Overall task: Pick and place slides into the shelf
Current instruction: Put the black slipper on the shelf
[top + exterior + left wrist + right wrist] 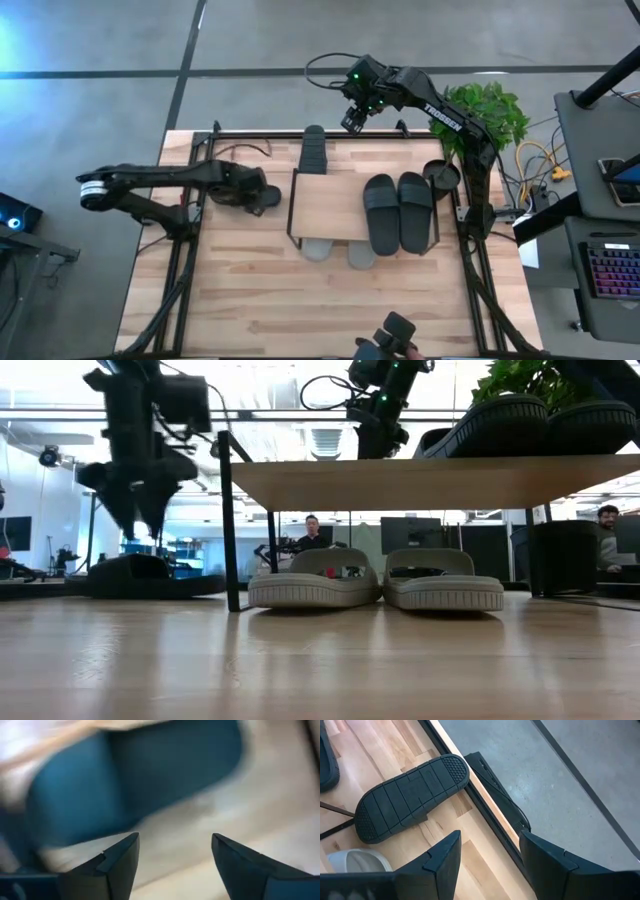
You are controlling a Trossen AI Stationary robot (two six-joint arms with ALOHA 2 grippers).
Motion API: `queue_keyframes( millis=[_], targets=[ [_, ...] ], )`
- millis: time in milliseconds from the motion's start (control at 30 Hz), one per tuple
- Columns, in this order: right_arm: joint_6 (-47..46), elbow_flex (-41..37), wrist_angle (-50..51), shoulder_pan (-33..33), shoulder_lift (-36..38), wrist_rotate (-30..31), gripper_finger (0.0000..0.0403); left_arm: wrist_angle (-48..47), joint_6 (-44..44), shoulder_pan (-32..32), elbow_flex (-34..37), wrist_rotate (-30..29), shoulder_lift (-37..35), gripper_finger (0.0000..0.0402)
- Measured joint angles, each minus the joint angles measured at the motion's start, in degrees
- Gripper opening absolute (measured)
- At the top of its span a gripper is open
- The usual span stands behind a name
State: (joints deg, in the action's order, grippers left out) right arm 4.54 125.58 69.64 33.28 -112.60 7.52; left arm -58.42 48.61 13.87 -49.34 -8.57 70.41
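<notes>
1. Slides already on the shelf (318, 190): two dark ones (400, 211) lie side by side on the right half of its wooden top board, and two light grey ones (378, 586) sit side by side on the lower level, heels showing past the board's near edge.
2. Two dark slides are not yet shelved. One (258, 196) lies on the table (330, 300) near its left edge, just left of the shelf. The other (314, 149) lies at the table's far edge, just beyond the shelf's far-left corner, its long axis running from that edge toward the shelf; the right wrist view shows it sole up.
3. Left gripper (172, 857) hangs directly above the left-hand dark slide, fingers spread apart and empty, with the slide just below them.
4. Right gripper (352, 120) hovers high beyond the table's far edge, to the right of the far slide, fingers likewise released and holding nothing.
5. Judged from this, the left arm is nearer to a grasp: its slide lies straight beneath, so a short descent would do, while the right gripper must travel leftward and down.
</notes>
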Motion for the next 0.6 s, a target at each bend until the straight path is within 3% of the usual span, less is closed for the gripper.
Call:
queue_keyframes(
  millis=[67,200,433,600],
  targets=[
    [0.0,0.0,-0.1,0.0,0.0,0.0,0.0194,-2.9,5.5,0.0,0.2,-3.3,-1.2,0.022],
    [0.1,0.0,-1.3,0.0,0.0,0.0,0.0194,-3.1,6.5,0.0,-0.2,-5.0,0.2,0.0195],
    [0.1,0.0,-3.5,0.0,0.0,0.0,0.0194,-11.2,6.1,0.1,-3.1,-13.3,10.2,0.0187],
    [0.1,0.0,-3.4,0.0,0.0,0.0,0.0194,-11.0,3.5,0.1,-3.7,-14.1,15.8,0.0187]
  ],
)
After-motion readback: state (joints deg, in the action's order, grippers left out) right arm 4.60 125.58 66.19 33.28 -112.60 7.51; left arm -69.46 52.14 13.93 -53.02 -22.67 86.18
